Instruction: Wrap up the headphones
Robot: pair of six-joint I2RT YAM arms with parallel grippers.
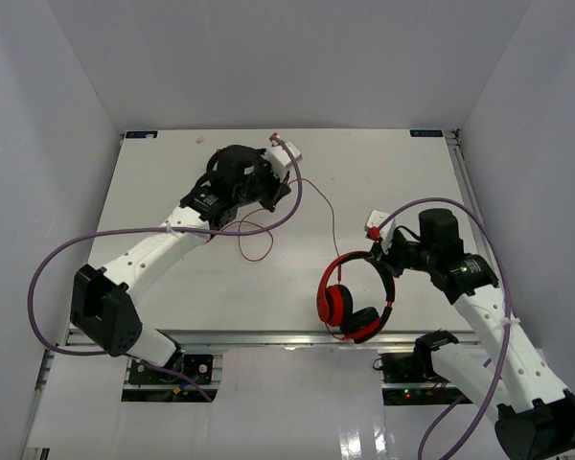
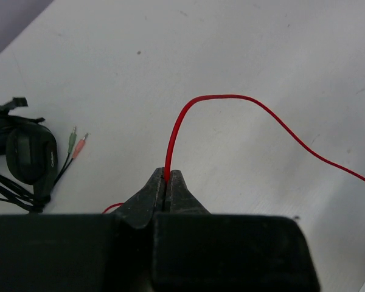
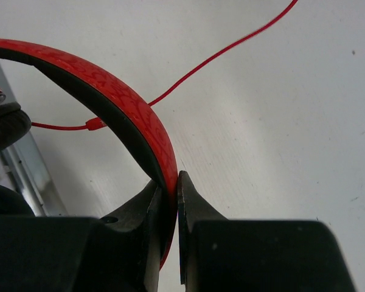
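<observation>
The red headphones (image 1: 348, 299) hang over the table's near right, ear cups toward the front edge. My right gripper (image 1: 387, 261) is shut on the red headband (image 3: 109, 91); its fingertips (image 3: 169, 180) clamp the band from both sides. A black ear pad (image 3: 3, 125) shows at the left of that view. The thin red cable (image 1: 333, 218) runs from the headphones up and left to my left gripper (image 1: 284, 188). In the left wrist view my left gripper (image 2: 167, 174) is shut on the cable (image 2: 231, 97), which arcs up and off to the right.
Black headphones (image 2: 24, 152) with green and pink jack plugs (image 2: 76, 145) lie left of my left gripper. A slack loop of red cable (image 1: 257, 245) lies mid-table. The table's metal front rail (image 3: 24, 170) is close in front of the red headphones.
</observation>
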